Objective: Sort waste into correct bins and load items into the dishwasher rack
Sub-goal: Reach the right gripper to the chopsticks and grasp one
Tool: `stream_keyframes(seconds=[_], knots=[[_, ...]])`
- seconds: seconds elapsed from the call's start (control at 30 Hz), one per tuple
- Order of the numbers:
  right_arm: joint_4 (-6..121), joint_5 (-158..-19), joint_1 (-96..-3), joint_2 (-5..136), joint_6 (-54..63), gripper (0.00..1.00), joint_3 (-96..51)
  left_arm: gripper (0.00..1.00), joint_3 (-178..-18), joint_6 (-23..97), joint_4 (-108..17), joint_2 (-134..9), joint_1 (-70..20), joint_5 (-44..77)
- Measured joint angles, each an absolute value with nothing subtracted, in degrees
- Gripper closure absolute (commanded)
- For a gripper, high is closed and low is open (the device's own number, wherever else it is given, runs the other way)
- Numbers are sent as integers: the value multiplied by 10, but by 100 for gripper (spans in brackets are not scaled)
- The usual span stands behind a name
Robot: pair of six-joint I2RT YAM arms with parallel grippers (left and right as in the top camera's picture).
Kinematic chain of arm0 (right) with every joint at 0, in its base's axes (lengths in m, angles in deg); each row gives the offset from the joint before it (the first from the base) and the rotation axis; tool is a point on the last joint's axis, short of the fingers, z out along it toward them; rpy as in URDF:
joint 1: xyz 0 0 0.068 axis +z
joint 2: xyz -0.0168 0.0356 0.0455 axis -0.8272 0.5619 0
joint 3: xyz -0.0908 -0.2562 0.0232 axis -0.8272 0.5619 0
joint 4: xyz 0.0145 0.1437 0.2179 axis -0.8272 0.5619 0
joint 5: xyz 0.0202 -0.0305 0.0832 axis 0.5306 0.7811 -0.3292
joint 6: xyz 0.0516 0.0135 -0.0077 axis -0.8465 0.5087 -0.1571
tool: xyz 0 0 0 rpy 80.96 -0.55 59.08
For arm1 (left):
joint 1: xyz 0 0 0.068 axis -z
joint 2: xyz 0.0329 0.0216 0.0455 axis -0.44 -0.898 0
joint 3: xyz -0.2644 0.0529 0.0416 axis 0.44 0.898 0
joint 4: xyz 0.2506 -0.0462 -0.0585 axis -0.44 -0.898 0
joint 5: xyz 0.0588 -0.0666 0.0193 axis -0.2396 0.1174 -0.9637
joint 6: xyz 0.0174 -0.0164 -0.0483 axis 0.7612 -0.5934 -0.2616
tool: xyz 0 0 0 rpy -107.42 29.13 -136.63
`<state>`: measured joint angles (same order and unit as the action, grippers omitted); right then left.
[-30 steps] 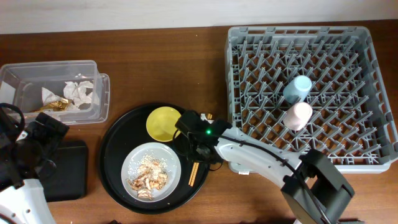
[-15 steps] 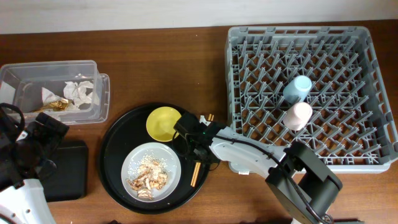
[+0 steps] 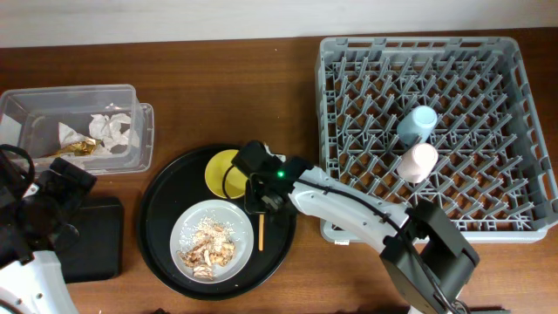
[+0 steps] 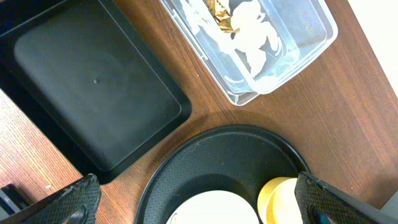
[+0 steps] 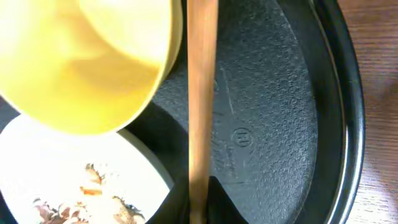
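My right gripper [image 3: 260, 202] is shut on the thin wooden chopsticks [image 3: 260, 234] over the round black tray, just right of the yellow bowl [image 3: 225, 172] and the grey-white plate [image 3: 212, 237] that holds food scraps [image 3: 207, 251]. In the right wrist view the chopsticks [image 5: 200, 93] run straight up from the closed fingers [image 5: 199, 202], next to the bowl [image 5: 93, 62]. My left gripper [image 4: 199, 210] is open and empty above the flat black tray. The clear tub [image 3: 35, 118] holds napkins [image 3: 109, 126] and the gold wrapper [image 3: 80, 148]. The flat black tray [image 3: 98, 240] is empty. The blue cup [image 3: 419, 122] and pink cup [image 3: 419, 161] stand in the rack [image 3: 488, 131].
The large round black tray [image 3: 166, 201] sits at the centre front, its right rim close to the rack's left wall. The left arm base [image 3: 22, 235] is at the front left, partly over the flat black tray. Bare wooden table [image 3: 235, 96] lies behind the round tray.
My right gripper moved left and a little back with the chopsticks. They swung from a slant at the tray's right edge to pointing straight at me beside the plate.
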<state>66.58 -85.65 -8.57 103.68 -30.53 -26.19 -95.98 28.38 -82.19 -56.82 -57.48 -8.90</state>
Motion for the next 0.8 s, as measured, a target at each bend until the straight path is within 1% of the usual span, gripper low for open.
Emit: stream_keyframes(seconds=[0.23, 0.3, 0.37, 0.43, 0.47, 0.5, 0.53, 0.57, 0.6, 0.67, 0.73, 0.8], knots=[[680, -859, -86, 1037, -295, 89, -264, 1, -960, 284, -822, -568, -575, -89], [681, -859, -86, 1037, -295, 85, -264, 1, -960, 284, -822, -568, -575, -89], [681, -859, -86, 1037, -294, 85, -264, 1, -960, 284, -822, -568, -575, -89], [681, -859, -86, 1037, -293, 86, -264, 1, -960, 284, -822, -568, -575, -89], [681, -859, -86, 1037, -292, 90, -264, 1, -960, 284, -822, -568, -575, -89], [681, -859, -86, 1037, -293, 96, -264, 1, -960, 284, -822, -568, -575, -89], [681, -858, -86, 1037, -293, 96, -264, 1, -960, 284, -822, -568, -575, -89], [682, -858, -86, 1037, -293, 91, -264, 1, -960, 284, -822, -568, -575, -89], [683, -857, -86, 1037, -293, 79, -264, 1, -960, 284, -822, -568, -575, -89], [685, -846, -86, 1037, -294, 69, -264, 1, -960, 284, -822, -568, -575, -89], [691, -825, -86, 1037, -292, 64, -264, 1, -960, 284, -822, -568, -575, -89], [688, -809, -86, 1037, -294, 64, -264, 1, -960, 284, -822, -568, -575, -89]])
